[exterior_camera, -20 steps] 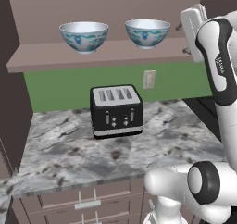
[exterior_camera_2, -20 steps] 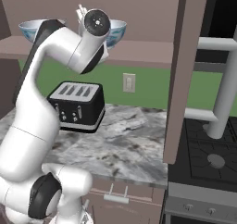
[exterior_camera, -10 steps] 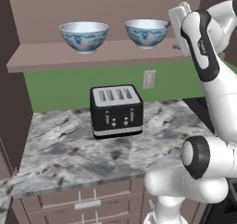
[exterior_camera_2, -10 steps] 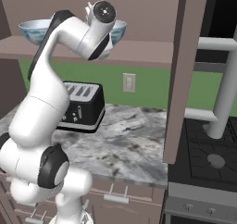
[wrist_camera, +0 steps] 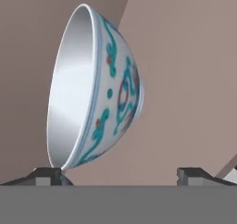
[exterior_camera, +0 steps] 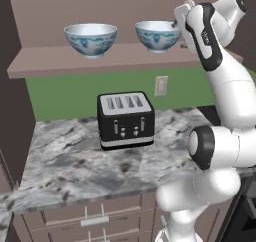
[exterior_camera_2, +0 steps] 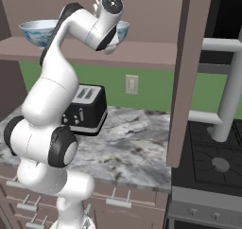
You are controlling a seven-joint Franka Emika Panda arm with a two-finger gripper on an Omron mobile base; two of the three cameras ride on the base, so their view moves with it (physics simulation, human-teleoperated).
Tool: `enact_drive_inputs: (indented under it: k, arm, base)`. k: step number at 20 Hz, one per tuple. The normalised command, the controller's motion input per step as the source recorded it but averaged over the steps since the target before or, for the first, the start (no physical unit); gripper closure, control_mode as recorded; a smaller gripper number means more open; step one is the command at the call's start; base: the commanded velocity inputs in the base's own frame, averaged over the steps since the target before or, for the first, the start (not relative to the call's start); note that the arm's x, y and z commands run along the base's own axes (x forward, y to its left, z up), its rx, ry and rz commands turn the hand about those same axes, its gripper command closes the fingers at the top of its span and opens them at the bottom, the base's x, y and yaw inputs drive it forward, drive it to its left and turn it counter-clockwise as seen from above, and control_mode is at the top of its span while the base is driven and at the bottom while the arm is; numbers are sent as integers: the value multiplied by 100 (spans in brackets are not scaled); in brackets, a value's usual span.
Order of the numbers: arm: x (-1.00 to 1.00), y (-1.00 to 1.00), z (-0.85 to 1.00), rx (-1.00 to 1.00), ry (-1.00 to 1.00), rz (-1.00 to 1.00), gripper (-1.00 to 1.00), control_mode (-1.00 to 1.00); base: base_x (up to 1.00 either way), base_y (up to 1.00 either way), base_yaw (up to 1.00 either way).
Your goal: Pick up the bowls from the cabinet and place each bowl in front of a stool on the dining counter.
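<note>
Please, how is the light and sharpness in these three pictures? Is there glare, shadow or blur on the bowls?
Left base view: even, soft light; both bowls on the shelf look sharp, without hard glare. Right base view: the arm covers much of the near bowl; the open cabinet door is flat and dull. Hand view: the bowl appears rolled sideways, its inside shaded grey with a soft sheen, slightly soft edges.

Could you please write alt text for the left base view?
A white robot arm reaches its end effector up beside the right-hand bowl of two patterned bowls on a brown cabinet shelf. Below, a black toaster sits on a marbled counter.
</note>
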Motion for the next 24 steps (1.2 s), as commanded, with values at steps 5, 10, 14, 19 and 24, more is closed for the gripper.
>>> enact_drive_inputs:
  k: [5,10,14,19,24]
  arm:
    - [39,0,0,0,3,0,-100,-100]
    - [35,0,-2,0,1,0,-100,-100]
    - [20,0,-8,0,3,0,-100,-100]
    - [11,0,-24,0,6,0,-100,-100]
    - [6,0,-27,0,4,0,-100,-100]
  base:
    - [0,0,0]
    - [0,0,0]
    - [0,0,0]
    - [0,0,0]
    - [0,0,0]
